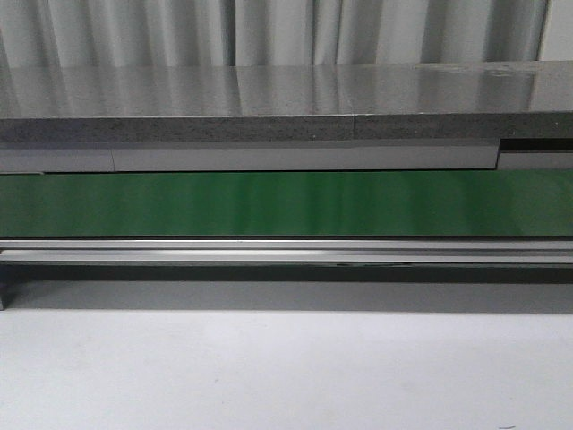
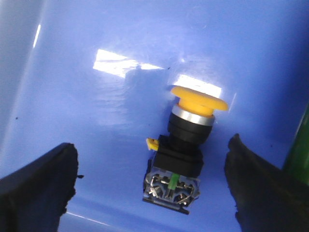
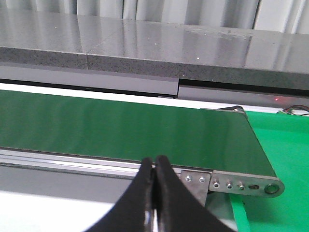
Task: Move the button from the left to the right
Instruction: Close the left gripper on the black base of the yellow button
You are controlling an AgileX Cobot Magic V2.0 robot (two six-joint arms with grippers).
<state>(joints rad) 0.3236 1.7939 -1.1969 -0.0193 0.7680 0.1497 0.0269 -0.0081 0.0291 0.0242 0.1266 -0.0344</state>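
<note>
Front view: low and level, facing forward across the green belt point(image 1: 286, 204) to the grey counter point(image 1: 269, 98) behind.
Left wrist view: close above a blue tray point(image 2: 96, 121), looking down.
Right wrist view: near the belt's end roller point(image 3: 270, 187), facing the counter.
Shared: belt and counter, front and right wrist.

I find nothing to read — no text, label, brand, number or sign on anything before me, in the front view or from either of my wrists.
</note>
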